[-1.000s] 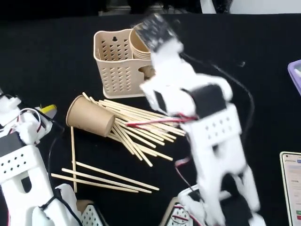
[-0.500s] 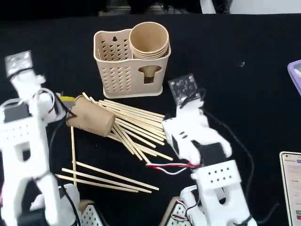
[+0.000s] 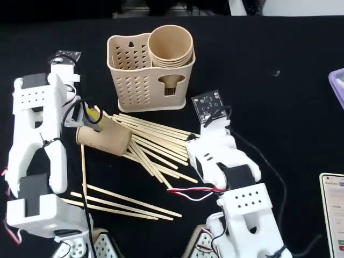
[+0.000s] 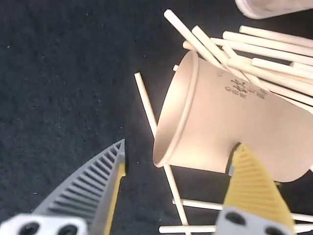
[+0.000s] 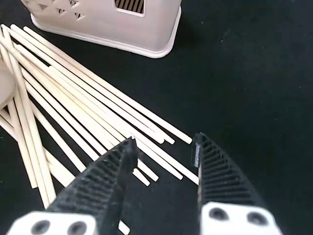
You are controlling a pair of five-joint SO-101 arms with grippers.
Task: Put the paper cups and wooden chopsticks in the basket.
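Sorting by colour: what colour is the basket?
Beige; the basket shows best in the high view.

The beige perforated plastic basket [image 3: 134,80] stands upright. A nested stack of tan paper cups [image 3: 170,45] sits mouth-up in its compartment on the right of the high view. A single tan paper cup [image 3: 105,134] lies on its side, mouth toward the left of that view, over the ends of a fanned pile of light wooden chopsticks [image 3: 156,142] just in front of the basket. Several loose chopsticks [image 3: 121,203] lie apart, nearer the arm bases.
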